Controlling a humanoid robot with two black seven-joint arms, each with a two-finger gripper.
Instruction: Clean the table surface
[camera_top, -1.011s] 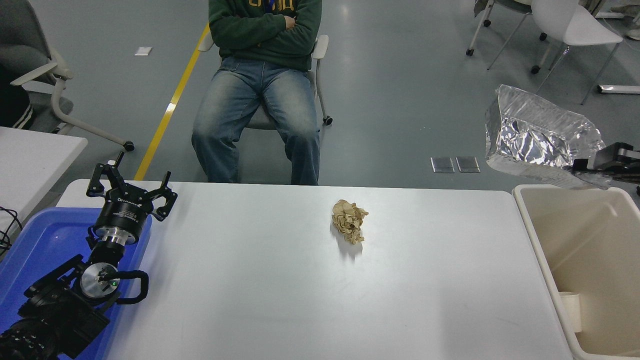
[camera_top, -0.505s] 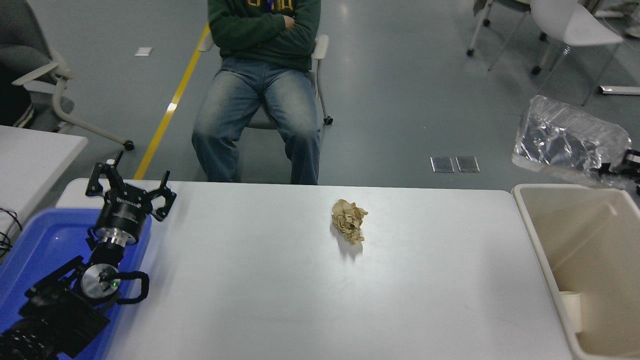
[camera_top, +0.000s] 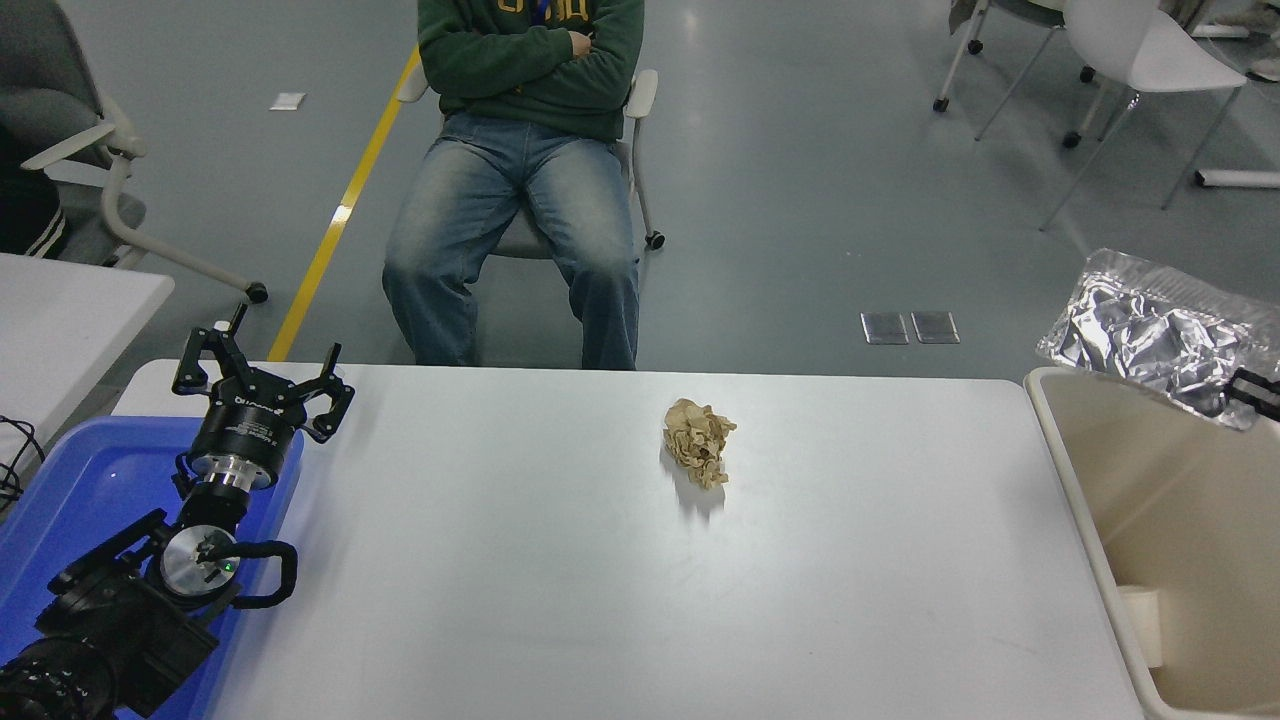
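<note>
The white table surface (camera_top: 560, 580) holds one crumpled brown paper wad (camera_top: 698, 441) near its middle. My right gripper (camera_top: 1256, 392) shows only as a black tip at the right edge. It is shut on a crinkled silver foil bag (camera_top: 1150, 335), which hangs above the far rim of the beige bin (camera_top: 1068, 480). My left gripper (camera_top: 265, 368) is parked at the lower left, open and empty, over the far right corner of the blue tray (camera_top: 80, 490).
The beige bin stands against the table's right end, with a small white item (camera_top: 1142, 620) inside. A person (camera_top: 520, 180) sits on a chair at the far side, arms crossed. Another white table (camera_top: 60, 320) is at the left.
The right gripper has pulled back toward the right edge and lowered the foil bag, which now hangs flatter over the bin's far rim. The left arm and paper wad have not moved.
</note>
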